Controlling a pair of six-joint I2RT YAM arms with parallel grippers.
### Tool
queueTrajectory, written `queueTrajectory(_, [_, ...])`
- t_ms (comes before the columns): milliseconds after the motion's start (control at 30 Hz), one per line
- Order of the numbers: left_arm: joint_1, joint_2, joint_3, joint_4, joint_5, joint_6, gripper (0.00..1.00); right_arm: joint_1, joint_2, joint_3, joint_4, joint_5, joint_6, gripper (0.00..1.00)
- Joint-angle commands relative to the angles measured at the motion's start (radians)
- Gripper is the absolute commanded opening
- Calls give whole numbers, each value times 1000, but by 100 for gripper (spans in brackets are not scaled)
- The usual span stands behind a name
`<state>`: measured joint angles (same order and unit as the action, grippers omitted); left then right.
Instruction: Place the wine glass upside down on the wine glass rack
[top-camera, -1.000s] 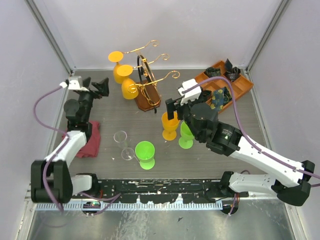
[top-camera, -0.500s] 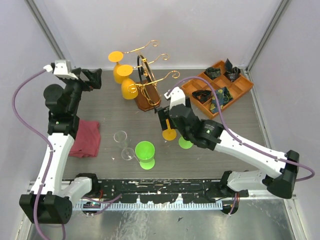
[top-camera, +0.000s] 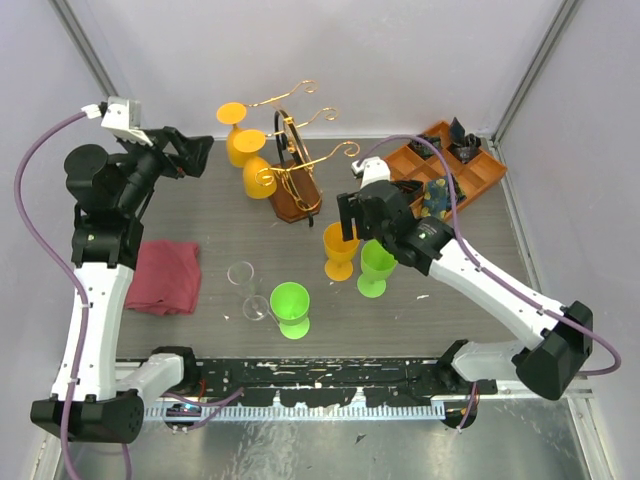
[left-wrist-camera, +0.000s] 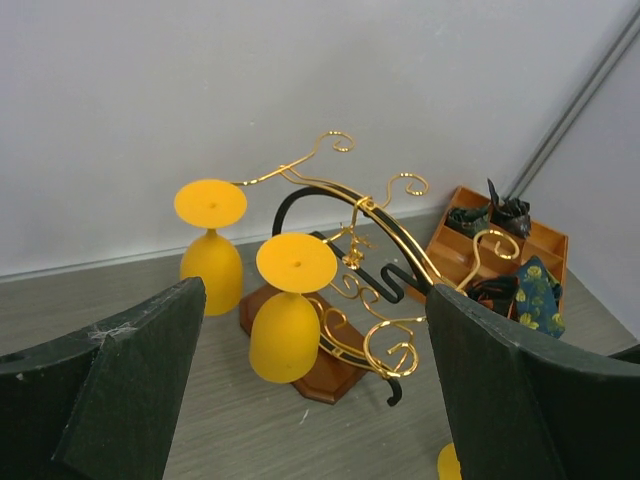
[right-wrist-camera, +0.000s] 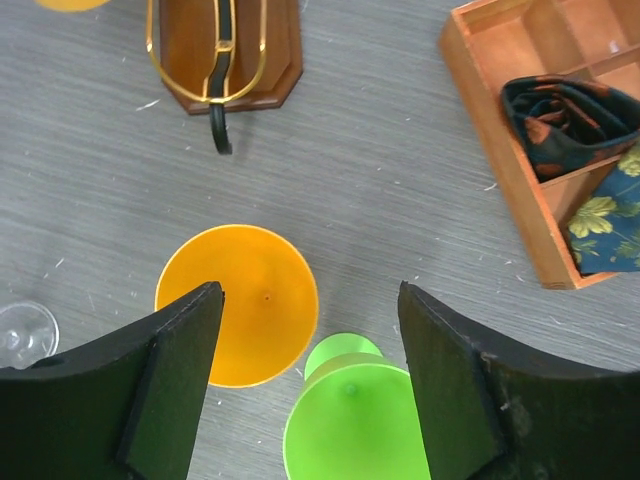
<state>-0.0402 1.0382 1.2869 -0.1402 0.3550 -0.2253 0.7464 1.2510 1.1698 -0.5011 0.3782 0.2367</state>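
The wine glass rack (top-camera: 295, 200) stands at the back of the table (top-camera: 200, 210), close to the back wall. Two orange glasses hang upside down on the rack's left side, the far hung glass (top-camera: 238, 140) and the near hung glass (top-camera: 258, 180). The gold curled ends on the rack's right side carry nothing. There is bare table in front of the rack.

The orange wine glass (top-camera: 339, 245) stands in front of the rack and a bit to its right, apart from it. Its mouth points up, its foot is on the table, and its stem goes straight up and down. A green glass (top-camera: 377, 262) stands just beside it, on the side away from the rack. I cannot tell if the two touch. Farther from the rack are another green glass (top-camera: 290, 300), two clear glasses (top-camera: 240, 272) and a red cloth (top-camera: 165, 277). An orange tray (top-camera: 480, 172) sits to the right of the rack, apart from it.

The right arm reaches in from the near edge toward the rack, with a bend in it. The right gripper (top-camera: 358, 228) points at a slant, above the orange wine glass and the green glass. Its fingers are spread wide and hold nothing. From the wrist, the orange mouth shows between them, closer to one finger.

The left arm stands tall, left of the rack. The left gripper (top-camera: 195, 150) is up high and points sideways at the rack, well apart from it. Its fingers are wide apart too, with nothing in them.
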Motion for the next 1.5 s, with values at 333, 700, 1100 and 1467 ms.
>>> queueTrajectory(333, [-21,-6,-5,-20,45,11,98,0,117,14,42,-80,-77,68])
queueTrajectory(700, [-22,-11,-33,2,44,-52,98,-5,206,21,75,-94,-103,55])
queueTrajectory(1100, [-22,29,-11,33,71,-112,98,-6,183,80,32,-41,-148,1])
queueTrajectory(1467, [-21,75,76,-21,-98,-320,98,-6,33,258,-28,-130,-248,1])
